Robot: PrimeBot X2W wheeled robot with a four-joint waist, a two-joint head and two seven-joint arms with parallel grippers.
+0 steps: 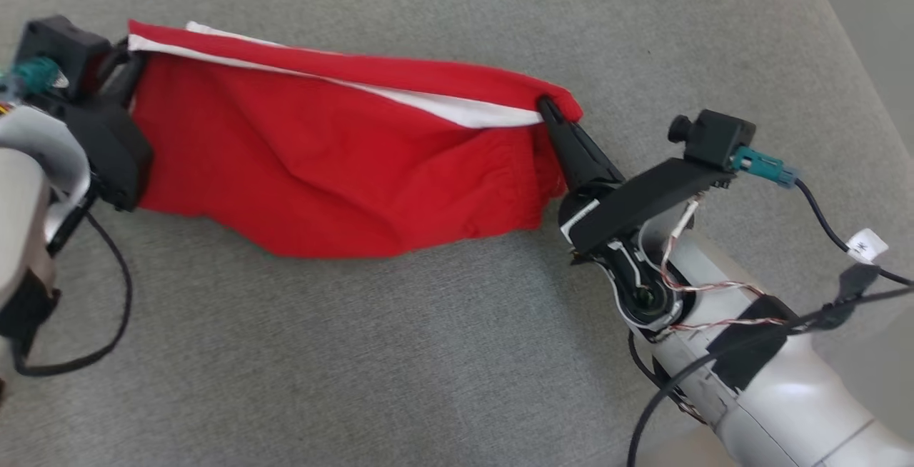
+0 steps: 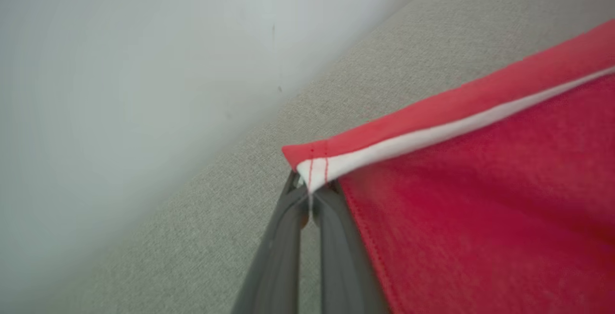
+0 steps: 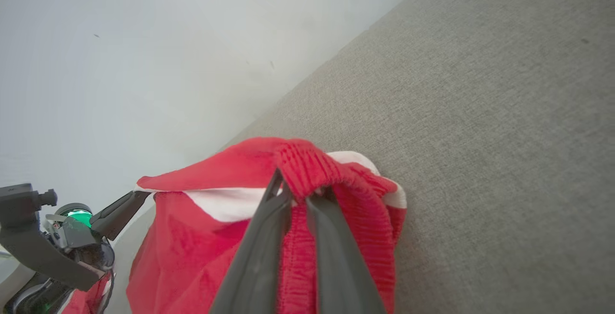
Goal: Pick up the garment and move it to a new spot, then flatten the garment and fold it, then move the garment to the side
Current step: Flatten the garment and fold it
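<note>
- Head view: the red garment (image 1: 343, 167) with a white stripe along its top edge hangs stretched between the two grippers over a grey cloth surface (image 1: 400, 353).
- The left gripper (image 1: 132, 53) is at the garment's top left corner. Its jaws are hidden behind the cloth here.
- The right gripper (image 1: 548, 108) is at the top right corner, its dark fingers together with their tips pushed into the red cloth.
- The garment's lower edge sags toward the near side. I cannot tell whether it touches the surface.
- A dark cable (image 1: 114, 295) loops down from the left arm onto the near left of the surface.
- Left wrist view: the left gripper (image 2: 310, 194) is pressed together on the garment's (image 2: 480, 199) hemmed corner, where the white stripe meets the red.
- The cloth runs off to the right from that corner, with the surface (image 2: 346, 78) beyond it and a pale wall (image 2: 120, 88) farther off.
- Right wrist view: the right gripper (image 3: 299, 196) is clamped on the bunched, ribbed waistband of the garment (image 3: 182, 247).
- The left gripper (image 3: 122, 211) shows at the lower left, its tips at the garment's other corner.
- The surface (image 3: 480, 112) lies to the right, the wall (image 3: 144, 64) behind.
</note>
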